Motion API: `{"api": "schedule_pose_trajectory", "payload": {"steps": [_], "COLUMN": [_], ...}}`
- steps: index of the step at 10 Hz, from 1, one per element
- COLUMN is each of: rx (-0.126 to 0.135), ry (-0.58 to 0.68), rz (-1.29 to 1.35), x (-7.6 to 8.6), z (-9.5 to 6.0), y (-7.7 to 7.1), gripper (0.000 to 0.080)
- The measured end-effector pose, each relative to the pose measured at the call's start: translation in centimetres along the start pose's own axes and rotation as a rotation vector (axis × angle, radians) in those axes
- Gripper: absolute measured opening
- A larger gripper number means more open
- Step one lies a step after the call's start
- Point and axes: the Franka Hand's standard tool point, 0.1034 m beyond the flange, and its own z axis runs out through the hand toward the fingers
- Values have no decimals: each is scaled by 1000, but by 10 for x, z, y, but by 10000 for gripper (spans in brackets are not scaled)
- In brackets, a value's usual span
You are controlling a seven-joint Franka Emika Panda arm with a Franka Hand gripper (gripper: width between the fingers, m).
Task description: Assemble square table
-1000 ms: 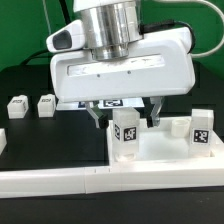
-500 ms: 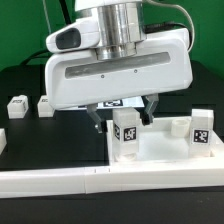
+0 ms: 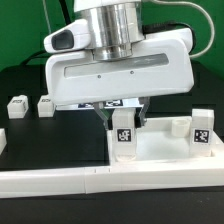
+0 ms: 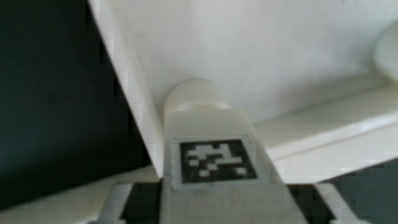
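— Where is the small white tagged leg post?
— Upright on the large white plastic square top, between the jaws.
— Gripped?
— The jaws sit narrow, just beside both its sides. They touch it and grip it.
— And the wrist view?
— It shows that post's tag close up. The exterior view adds a second upright post and two loose posts on the black table.

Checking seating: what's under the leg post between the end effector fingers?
The leg post stands upright on the white square top. Its base covers the contact spot, so whether a socket lies beneath cannot be seen.
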Motion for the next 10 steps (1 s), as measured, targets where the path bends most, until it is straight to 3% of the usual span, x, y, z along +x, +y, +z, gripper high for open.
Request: {"api": "schedule_pose_trajectory", "payload": {"steps": [3, 6, 9, 10], "rx": [16, 55, 54, 53], "ry": [-12, -40, -52, -50], "rz": [558, 947, 1064, 997], "x": [3, 2, 1, 0], "z": [1, 2, 2, 3], "y": [1, 0, -1, -1], "gripper": [291, 294, 294, 371]}}
